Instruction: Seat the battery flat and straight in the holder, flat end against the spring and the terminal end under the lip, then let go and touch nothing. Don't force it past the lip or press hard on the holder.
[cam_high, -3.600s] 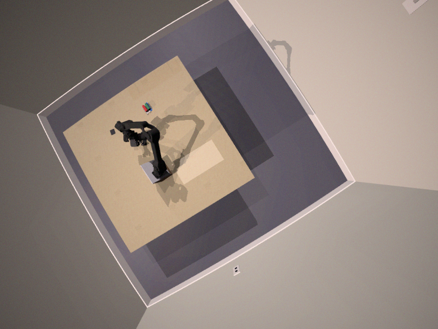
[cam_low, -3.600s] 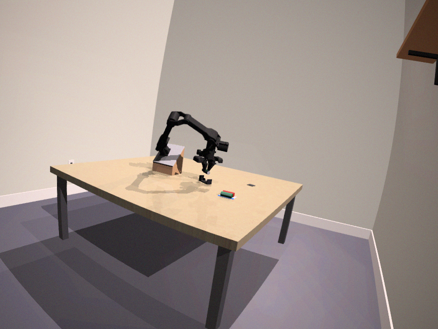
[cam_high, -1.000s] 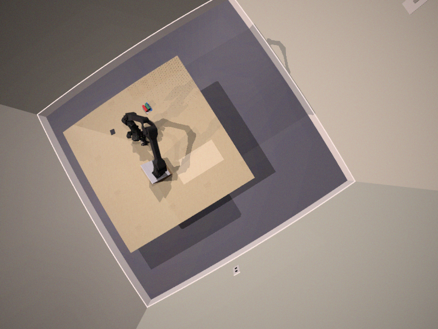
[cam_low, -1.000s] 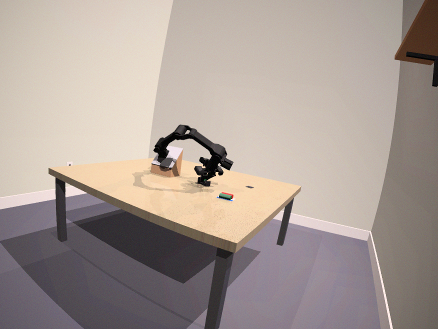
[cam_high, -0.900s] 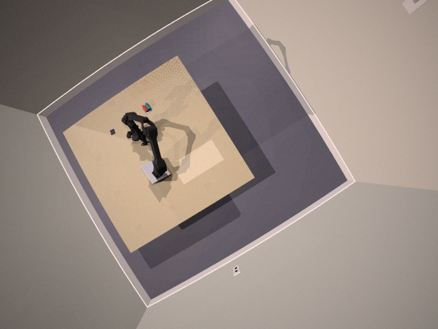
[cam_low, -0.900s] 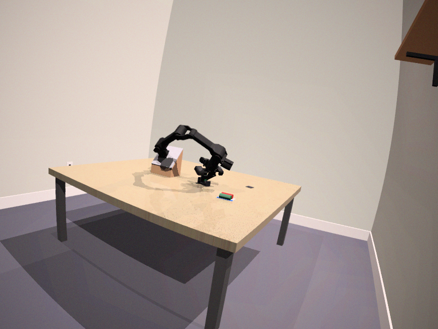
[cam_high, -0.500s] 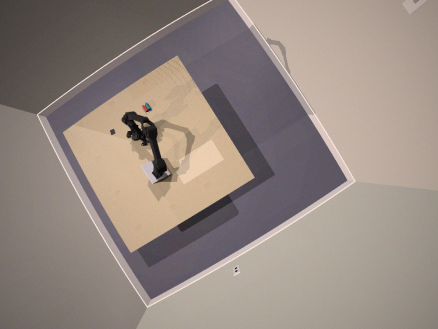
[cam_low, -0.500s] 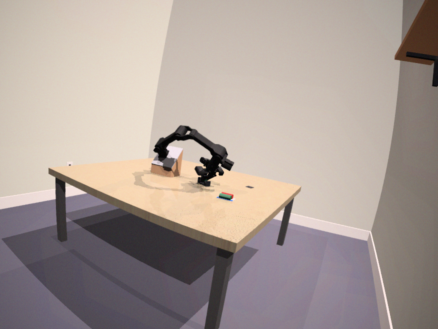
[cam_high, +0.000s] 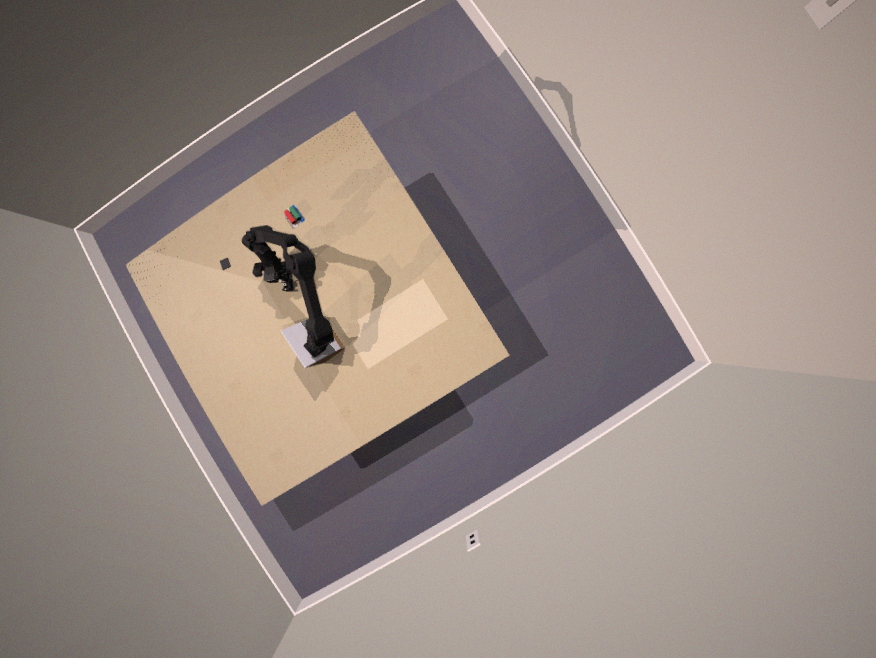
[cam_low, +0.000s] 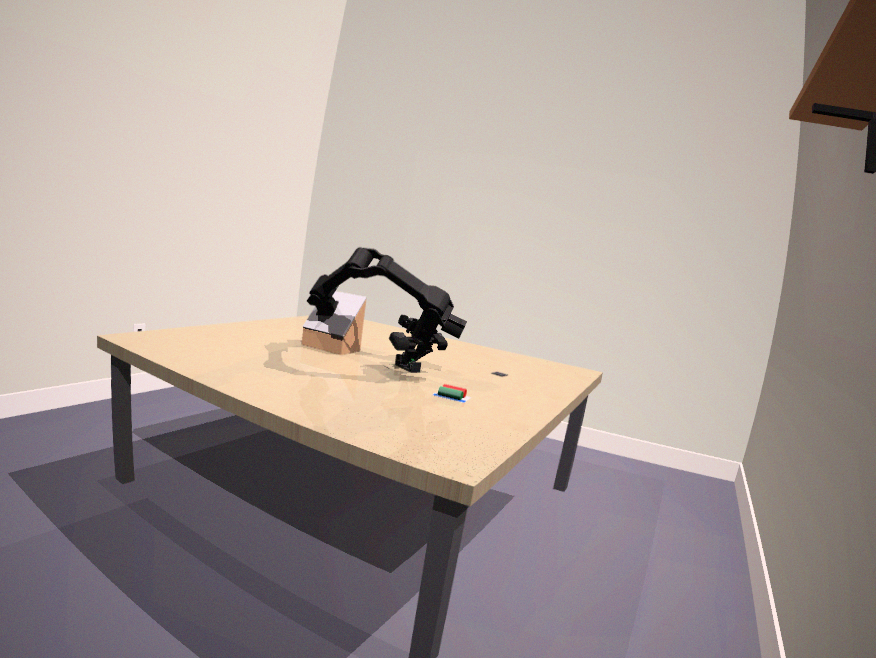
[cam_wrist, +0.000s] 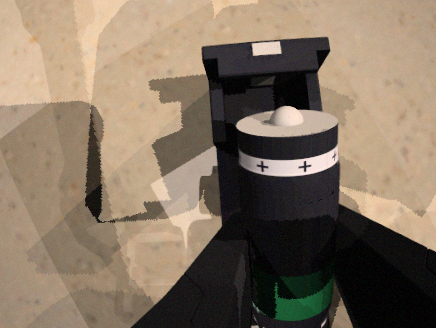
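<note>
The battery (cam_wrist: 290, 195) is dark with a green band, a white ring of plus signs and a pale terminal end with a round nub. My gripper (cam_wrist: 285, 223) is shut on the battery around its lower part. The black holder (cam_wrist: 225, 65) (cam_low: 407, 366) stands on the table below and behind the battery; its lip with a white mark shows beyond the terminal end. The battery is tilted, terminal end raised towards the wrist camera, and not under the lip. The flat end, the spring and any contact with the holder are hidden.
A small rack with a red and a green cylinder (cam_high: 294, 214) (cam_low: 451, 392) lies beyond the gripper. A small dark square (cam_high: 225, 263) (cam_low: 499, 373) lies flat on the table (cam_high: 233, 410) (cam_low: 212, 368). A slanted block (cam_high: 293, 339) (cam_low: 352, 304) stands at the arm's other end.
</note>
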